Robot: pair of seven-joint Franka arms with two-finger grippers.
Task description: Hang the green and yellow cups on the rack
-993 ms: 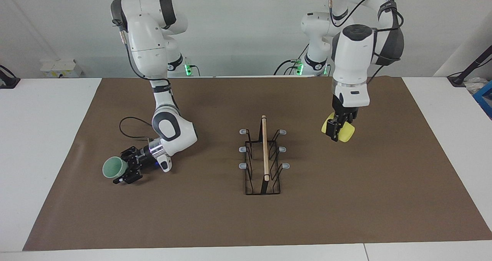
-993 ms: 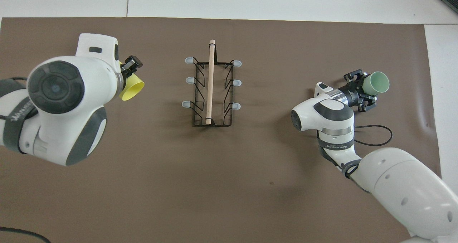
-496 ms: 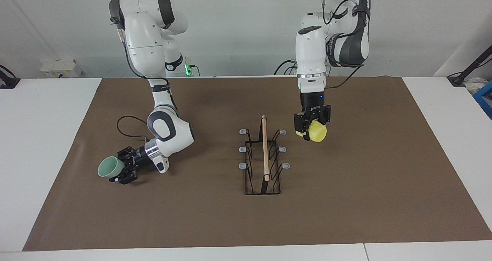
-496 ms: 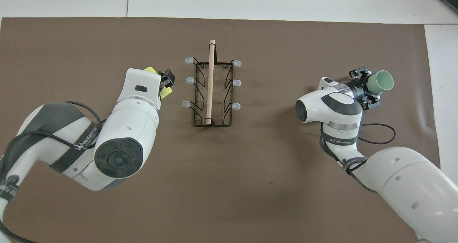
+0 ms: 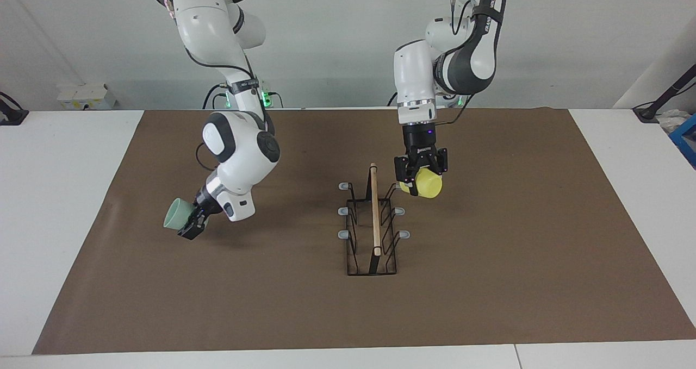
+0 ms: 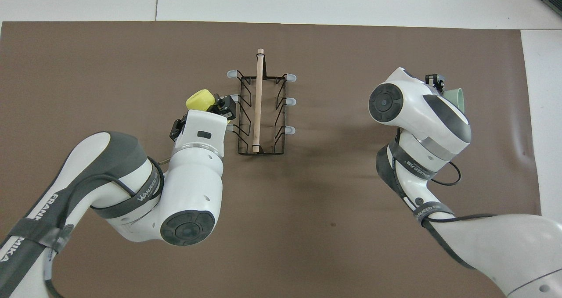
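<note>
Over the brown mat (image 5: 489, 282) that covers the worktop (image 5: 65, 195), both arms hold cups in the air. At the mat's middle stands the rack (image 5: 373, 225) (image 6: 260, 109), its wooden bar running away from the robots and its grey-tipped prongs bare. Just beside the rack's prongs, on the side toward the left arm's end, the left tool (image 5: 420, 177) (image 6: 206, 111) is tilted, clamped on the yellow cup (image 5: 427, 184) (image 6: 199, 100). Well apart from the rack, toward the right arm's end, the right tool (image 5: 191, 223) is tilted and grips the green cup (image 5: 178, 216) (image 6: 456, 98) above the mat.
</note>
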